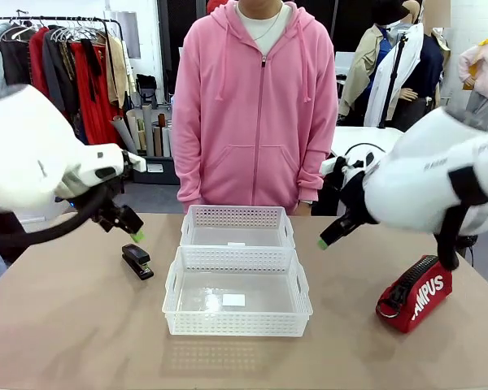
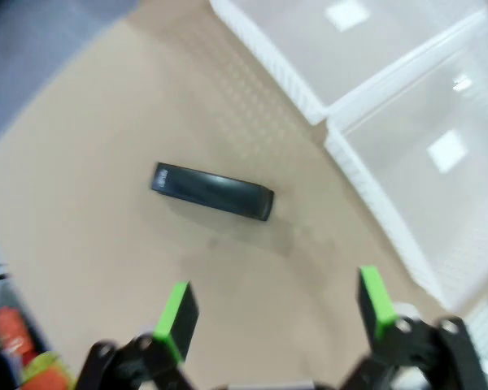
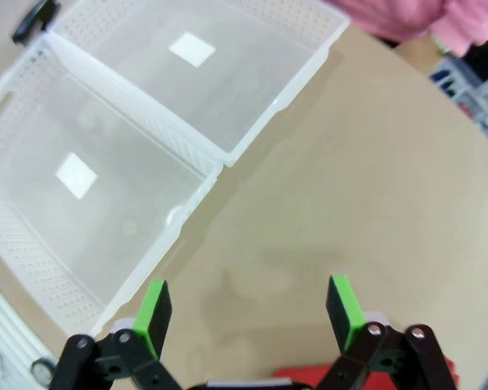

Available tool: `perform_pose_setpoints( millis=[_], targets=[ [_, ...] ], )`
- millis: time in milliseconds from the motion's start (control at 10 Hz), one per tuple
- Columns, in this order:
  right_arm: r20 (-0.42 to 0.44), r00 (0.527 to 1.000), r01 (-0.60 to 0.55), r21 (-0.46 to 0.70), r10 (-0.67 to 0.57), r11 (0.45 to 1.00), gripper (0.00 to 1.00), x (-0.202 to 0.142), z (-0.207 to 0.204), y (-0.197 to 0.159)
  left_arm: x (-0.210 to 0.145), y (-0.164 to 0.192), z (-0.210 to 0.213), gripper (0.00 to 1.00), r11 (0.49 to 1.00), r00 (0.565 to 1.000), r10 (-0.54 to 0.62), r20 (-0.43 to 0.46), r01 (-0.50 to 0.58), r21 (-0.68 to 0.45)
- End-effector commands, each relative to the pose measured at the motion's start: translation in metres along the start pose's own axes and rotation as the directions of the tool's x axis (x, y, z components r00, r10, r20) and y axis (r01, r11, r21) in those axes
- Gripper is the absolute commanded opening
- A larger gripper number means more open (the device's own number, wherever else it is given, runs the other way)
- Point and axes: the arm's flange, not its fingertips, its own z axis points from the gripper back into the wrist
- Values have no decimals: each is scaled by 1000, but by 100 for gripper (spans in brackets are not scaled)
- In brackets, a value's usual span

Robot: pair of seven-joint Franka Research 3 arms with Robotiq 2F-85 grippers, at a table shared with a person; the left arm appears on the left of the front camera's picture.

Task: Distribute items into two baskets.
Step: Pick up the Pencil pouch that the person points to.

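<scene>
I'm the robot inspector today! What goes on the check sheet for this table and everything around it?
Surface: tan tabletop, bare around the job's things.
Job's things: small black stapler lies left of the baskets; soft red zippered pouch lies at the right; larger white lattice-rimmed plastic basket stands in front of the smaller white basket; neither holds an item.
Clutter: nothing seen.
Grippers: left gripper open, aimed toward the stapler; right gripper open over bare table beside the baskets.
Cables: left arm's black cable loops low; right arm's black cable hangs down.
Surroundings: person in a pink hoodie at the far side; clothes rack behind.
</scene>
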Motion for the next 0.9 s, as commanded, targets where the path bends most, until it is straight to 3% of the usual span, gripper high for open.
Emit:
perform_pose_setpoints(
  millis=[0, 400, 800],
  targets=[
    [16, 1000, 23, 106, -25, 994, 100, 2, 23, -39, 2, 33, 35, 100, 991, 999, 32, -22, -35, -133],
    [128, 983, 110, 155, -130, 982, 100, -29, 85, -81, -45, 57, 117, 100, 978, 991, 84, 106, -62, -200],
    [234, 952, 159, 176, -199, 971, 100, -57, 139, -97, -87, 73, 194, 100, 974, 963, 146, 225, -100, -203]
  ],
)
